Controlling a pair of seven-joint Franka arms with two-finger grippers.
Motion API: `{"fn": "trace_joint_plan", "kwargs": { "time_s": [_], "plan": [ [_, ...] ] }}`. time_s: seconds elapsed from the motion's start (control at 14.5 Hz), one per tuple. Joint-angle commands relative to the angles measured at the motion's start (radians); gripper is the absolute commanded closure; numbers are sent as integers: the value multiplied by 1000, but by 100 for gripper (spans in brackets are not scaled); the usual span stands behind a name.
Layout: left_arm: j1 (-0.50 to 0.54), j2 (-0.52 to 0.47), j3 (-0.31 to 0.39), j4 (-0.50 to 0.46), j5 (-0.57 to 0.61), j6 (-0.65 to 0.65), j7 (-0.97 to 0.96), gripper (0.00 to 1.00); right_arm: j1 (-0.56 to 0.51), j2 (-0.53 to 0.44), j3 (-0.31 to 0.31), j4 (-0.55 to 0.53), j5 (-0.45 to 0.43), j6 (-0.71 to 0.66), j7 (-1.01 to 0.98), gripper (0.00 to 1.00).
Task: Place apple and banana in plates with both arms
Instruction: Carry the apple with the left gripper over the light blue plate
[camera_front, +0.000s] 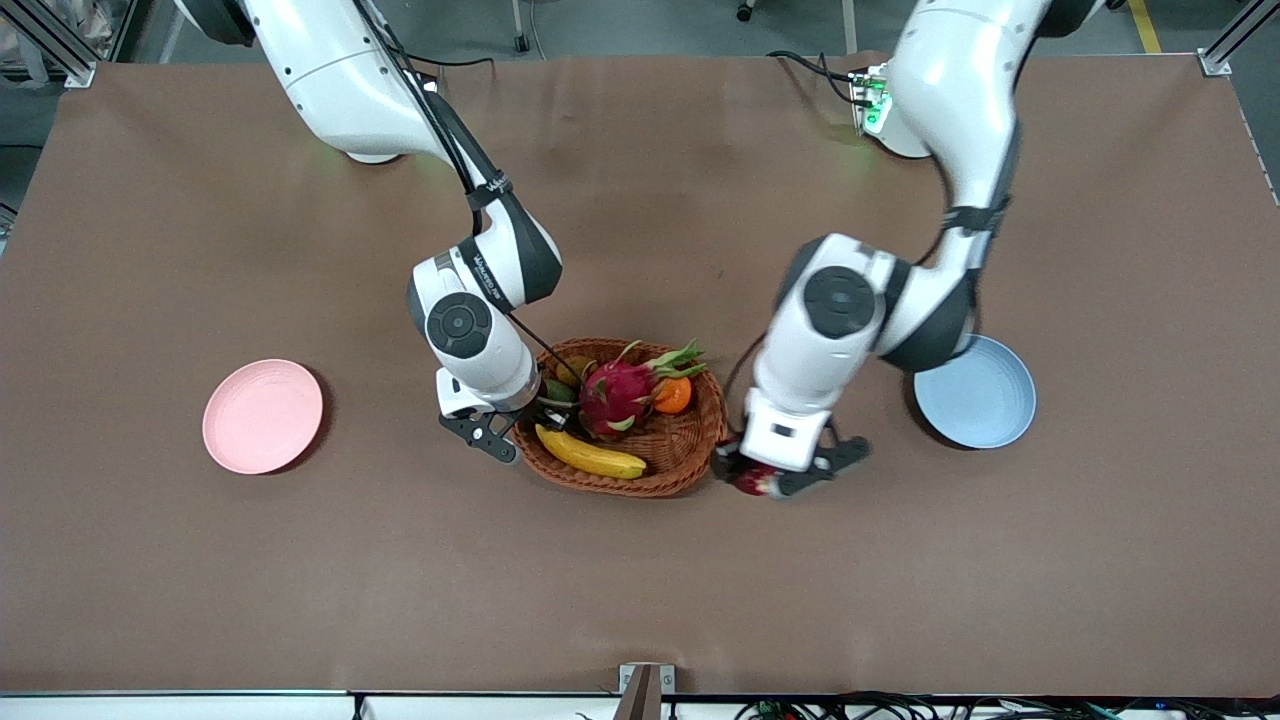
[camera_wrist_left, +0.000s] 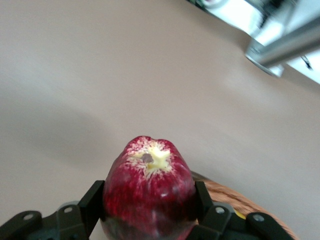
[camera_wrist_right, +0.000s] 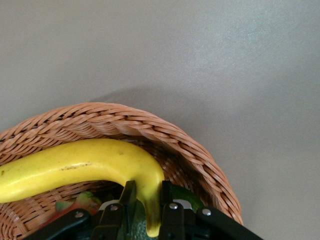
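Note:
My left gripper (camera_front: 765, 482) is shut on the dark red apple (camera_front: 755, 481) and holds it over the table just beside the basket's rim, toward the left arm's end. In the left wrist view the apple (camera_wrist_left: 150, 190) fills the gap between the fingers of the left gripper (camera_wrist_left: 150, 205). My right gripper (camera_front: 525, 428) is in the woven basket (camera_front: 690, 455), shut on the dark-tipped end of the yellow banana (camera_front: 590, 455). The banana (camera_wrist_right: 80, 165) lies along the basket's wall, its tip between the fingers of the right gripper (camera_wrist_right: 148, 192). The pink plate (camera_front: 262, 415) and the blue plate (camera_front: 985, 400) hold nothing.
The basket also holds a pink dragon fruit (camera_front: 615, 392), a small orange (camera_front: 673, 395) and a green fruit (camera_wrist_right: 187, 197) under the right gripper. The left arm's elbow hangs over the blue plate's edge. The pink plate lies toward the right arm's end.

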Motion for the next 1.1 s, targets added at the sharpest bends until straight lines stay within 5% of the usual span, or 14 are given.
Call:
{"fn": "trace_joint_plan", "kwargs": {
  "time_s": [0.0,0.34,1.03],
  "plan": [
    [97,-189,-12,-256,-9,4,147,67,-6,-9,-4,-8,10,-12,9,100],
    [260,-313,-14,-502,-11,4,411,67,-16,-42,-4,46,14,-140,9,100],
    [447,-227,-11,-609,3,41,658,66,-76,-127,-4,93,68,-325,-50,100]
  ]
}}
